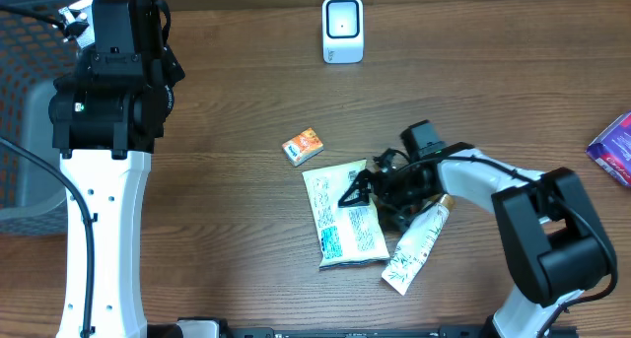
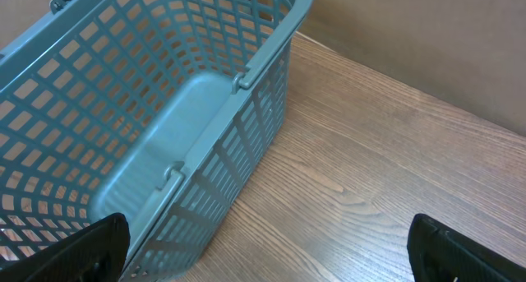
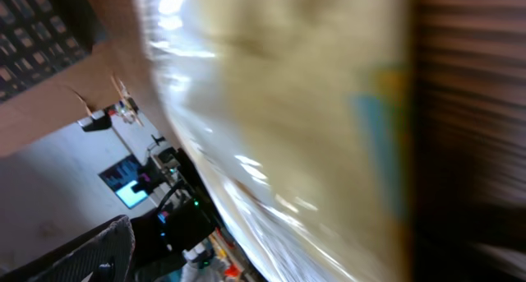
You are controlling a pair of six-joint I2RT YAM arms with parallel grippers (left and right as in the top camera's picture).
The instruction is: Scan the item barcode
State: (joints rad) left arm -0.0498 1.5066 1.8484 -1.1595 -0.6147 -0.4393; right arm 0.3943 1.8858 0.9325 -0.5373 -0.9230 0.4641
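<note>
Right gripper low near the middle of the table, fingers spread as seen from overhead, tips over the upper right edge of the white pouch. Contact with the film impossible to tell. Right wrist view blurred and filled with glossy pale wrapper, so no help on a hold.

Nearest, at 5 o'clock from that gripper: a white tube lying aslant, upper end tucked under the right arm, lower end just beside the pouch's near corner. Pouch flat on the wood, blue-printed face up.

Farther, at 11 o'clock from the pouch: a small orange box, apart from it and just left of the line toward the scanner. At 3 o'clock, on the table's edge: a purple pack, partly out of frame.

Left gripper at 10 o'clock, fingers wide apart above the long wall of a blue-grey basket.

At 12 o'clock: the white scanner, upright, well apart from the pouch.
</note>
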